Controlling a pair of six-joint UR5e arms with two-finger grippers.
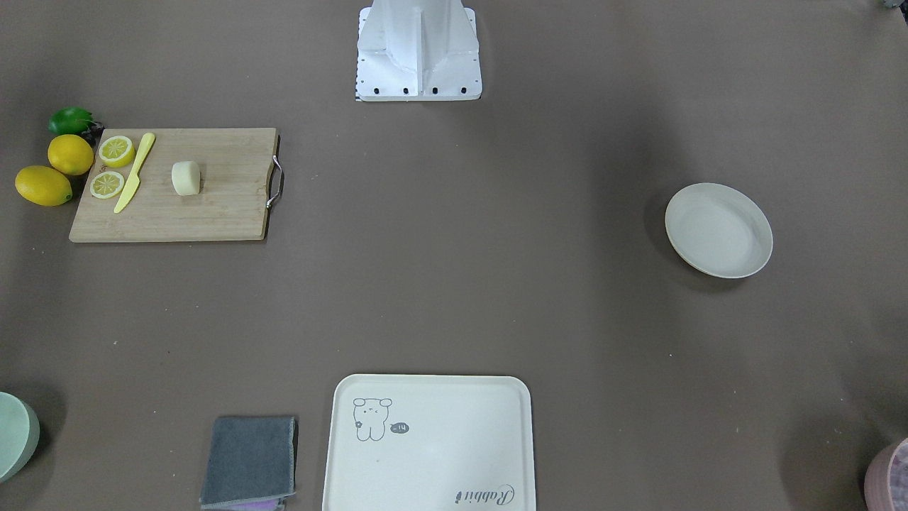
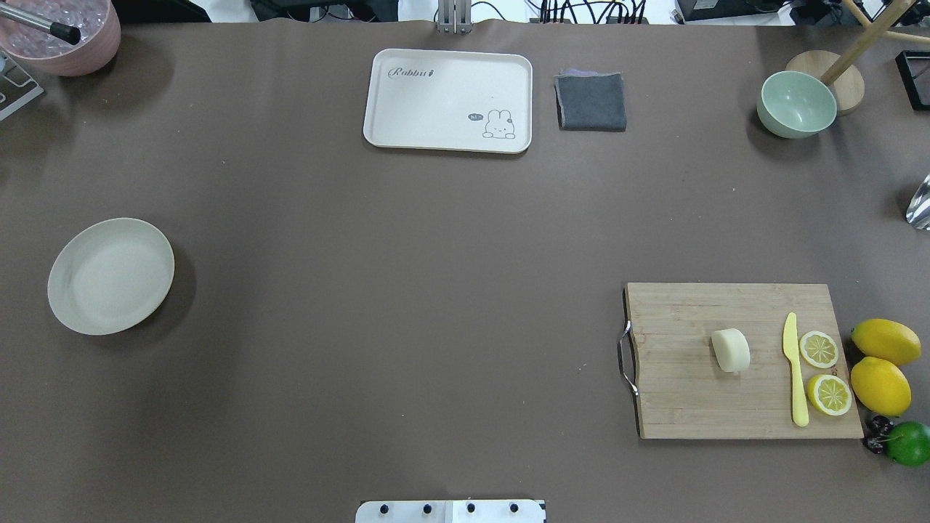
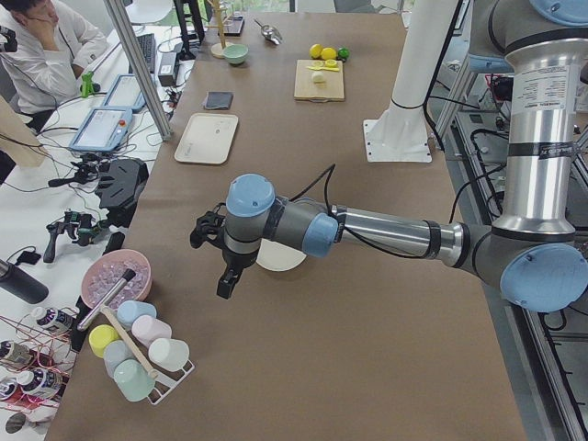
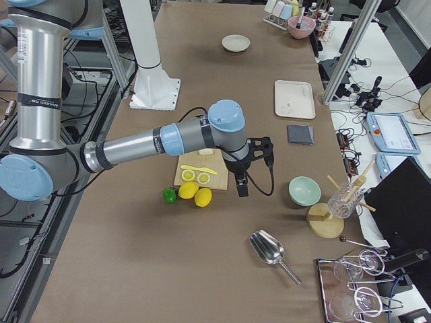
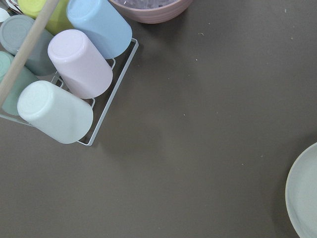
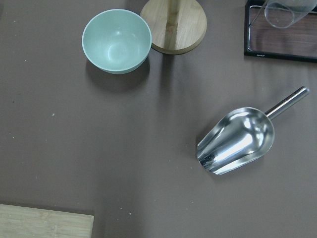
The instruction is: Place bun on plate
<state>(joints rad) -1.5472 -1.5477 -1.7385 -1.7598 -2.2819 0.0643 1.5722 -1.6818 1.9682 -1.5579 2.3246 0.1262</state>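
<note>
In the front-facing view the bun [image 1: 186,177] lies on the board [image 1: 213,213] at the frame's left, near a knife [image 1: 134,172] and two lemon slices [image 1: 116,150]. The plate [image 1: 718,230] sits well apart at the right, and a tray [image 1: 428,443] and a cloth [image 1: 248,460] are at the bottom edge. In the overhead view the bun is on the board at lower right and the plate at middle left. A pink bowl [image 2: 62,36] at upper left holds clear bits and a metal rod, and a green bowl [image 2: 796,104] stands at upper right. In the left side view the left gripper [image 3: 204,230] hangs over the table near the plate; its fingers are wide open and it touches nothing. In the right side view the right gripper [image 4: 264,149] hangs between the board and the green bowl, and its fingers are likewise wide open. The left wrist view shows cups [image 5: 74,64] lying on a rack at upper left and the plate's rim at lower right. The right wrist view shows a scoop [image 6: 237,141] at the right, the green bowl at upper left and a corner of the board at lower left.
</note>
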